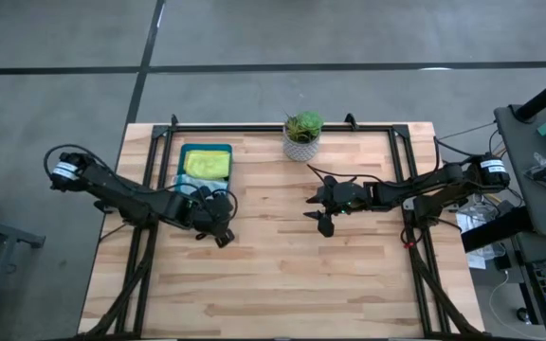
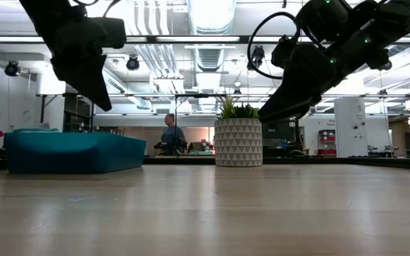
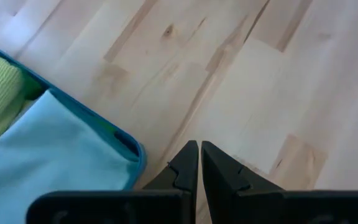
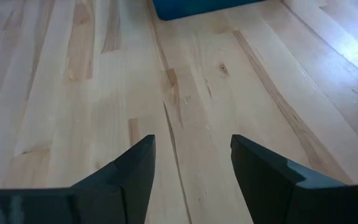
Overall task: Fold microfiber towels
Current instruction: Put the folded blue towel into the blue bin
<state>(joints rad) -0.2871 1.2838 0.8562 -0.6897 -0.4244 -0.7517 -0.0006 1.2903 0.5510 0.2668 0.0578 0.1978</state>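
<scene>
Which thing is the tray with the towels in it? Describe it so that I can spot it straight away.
On the wooden table, look to the far left part, left of the potted plant. The dark teal tray lies there flat, a yellow towel showing in it. It is the only rectangular container on the table.

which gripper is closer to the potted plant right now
Right. The right gripper hangs open above bare table just in front of the potted plant. The left gripper, shut, sits farther off beside the teal tray.
</scene>
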